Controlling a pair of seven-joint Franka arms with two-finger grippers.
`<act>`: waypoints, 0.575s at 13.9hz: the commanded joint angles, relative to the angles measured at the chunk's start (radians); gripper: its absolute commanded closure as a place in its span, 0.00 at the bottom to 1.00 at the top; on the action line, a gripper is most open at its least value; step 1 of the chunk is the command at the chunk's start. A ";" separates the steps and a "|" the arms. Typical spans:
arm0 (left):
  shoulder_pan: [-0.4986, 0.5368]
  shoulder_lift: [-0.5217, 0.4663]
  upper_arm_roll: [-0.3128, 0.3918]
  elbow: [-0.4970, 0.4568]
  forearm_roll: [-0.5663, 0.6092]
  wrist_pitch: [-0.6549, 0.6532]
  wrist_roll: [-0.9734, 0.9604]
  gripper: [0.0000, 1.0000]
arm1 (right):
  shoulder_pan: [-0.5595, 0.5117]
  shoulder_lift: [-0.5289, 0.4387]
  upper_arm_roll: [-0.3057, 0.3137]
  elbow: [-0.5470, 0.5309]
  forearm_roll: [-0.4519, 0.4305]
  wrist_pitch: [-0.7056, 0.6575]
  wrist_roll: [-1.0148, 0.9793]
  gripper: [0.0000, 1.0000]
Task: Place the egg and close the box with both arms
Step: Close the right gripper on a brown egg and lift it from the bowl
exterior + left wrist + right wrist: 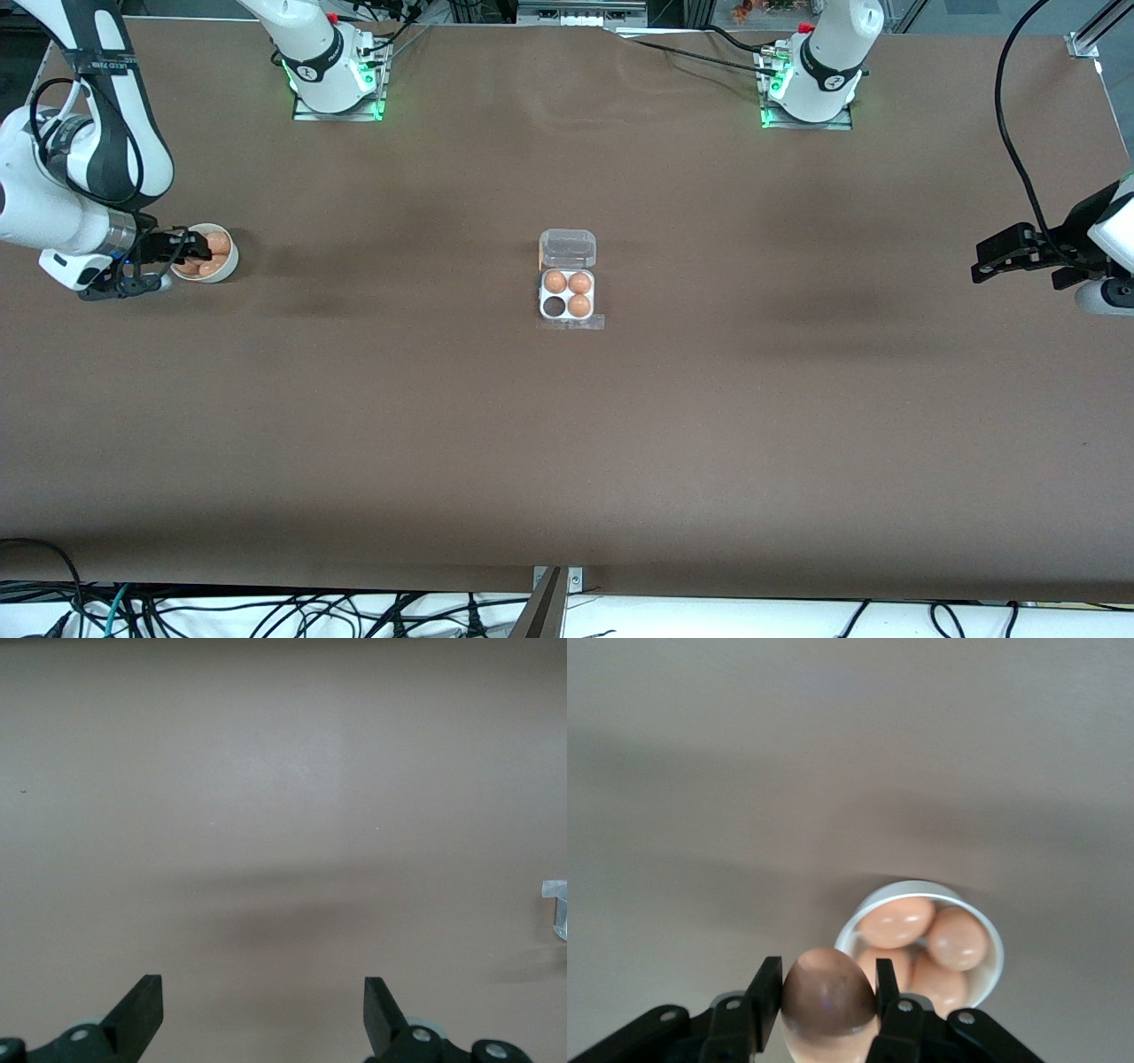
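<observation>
Two right fingers clamp egg; left fingers wide

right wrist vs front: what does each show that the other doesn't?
Right wrist only: the egg clamped between the right gripper fingers, lifted clear above the round white bowl, which has four eggs left in it.

Front only: the box mid-table, clear lid open, three eggs in it and one cup empty; the left gripper open, waiting over bare table at the left arm's end.

Both: the bowl of eggs at the right arm's end, the right gripper over it, and the brown table.
</observation>
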 commanded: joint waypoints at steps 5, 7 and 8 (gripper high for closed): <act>0.001 -0.001 -0.002 0.008 0.013 -0.007 -0.005 0.00 | 0.164 0.185 -0.002 0.328 0.184 -0.255 0.330 0.64; 0.001 -0.001 -0.002 0.008 0.013 -0.007 -0.005 0.00 | 0.171 0.239 -0.002 0.392 0.300 -0.286 0.382 0.64; 0.001 -0.001 -0.002 0.008 0.013 -0.007 -0.005 0.00 | 0.173 0.268 -0.002 0.424 0.363 -0.307 0.408 0.64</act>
